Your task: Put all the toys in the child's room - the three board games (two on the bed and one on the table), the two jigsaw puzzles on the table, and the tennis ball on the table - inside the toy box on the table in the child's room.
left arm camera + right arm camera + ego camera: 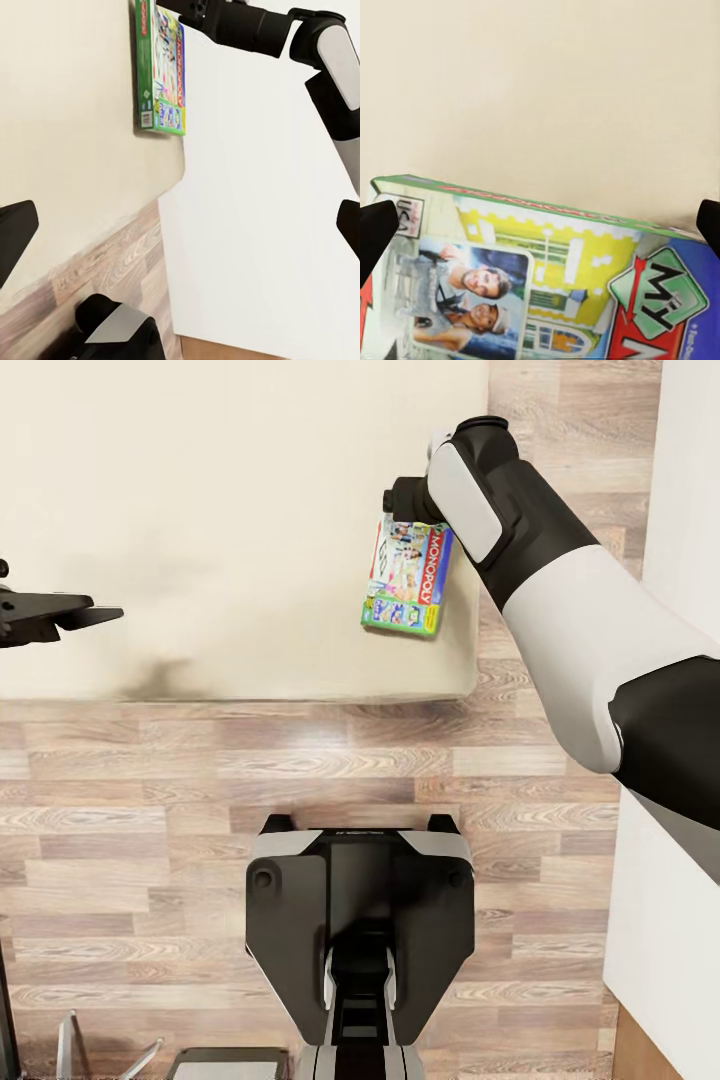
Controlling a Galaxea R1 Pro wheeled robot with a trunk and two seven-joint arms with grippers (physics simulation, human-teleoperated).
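The Monopoly game box (pixel 407 577) sits at the near right part of the bed (pixel 200 510), close to the mattress's rounded corner. From the head view it appears tilted, with its far end under the right gripper (pixel 400 510). From the left wrist view the game box (pixel 159 71) appears raised slightly off the mattress; whether its lower end touches the mattress cannot be told.

The right arm (pixel 560 600) reaches from the right side across to the far end of the game box. In the right wrist view the two dark fingertips (pixel 376 229) stand wide apart at either side of the frame, with the printed lid of the game box (pixel 532 277) between them. Whether the jaws press on the box cannot be told from these views.

The left gripper (pixel 75 612) hovers over the left part of the bed, well apart from the game box. In the left wrist view its fingertips (pixel 15 232) stand wide apart with nothing between them.

The wood plank floor (pixel 150 810) lies between the bed and the robot's base (pixel 360 920). A white wall (pixel 680 460) runs along the right side.
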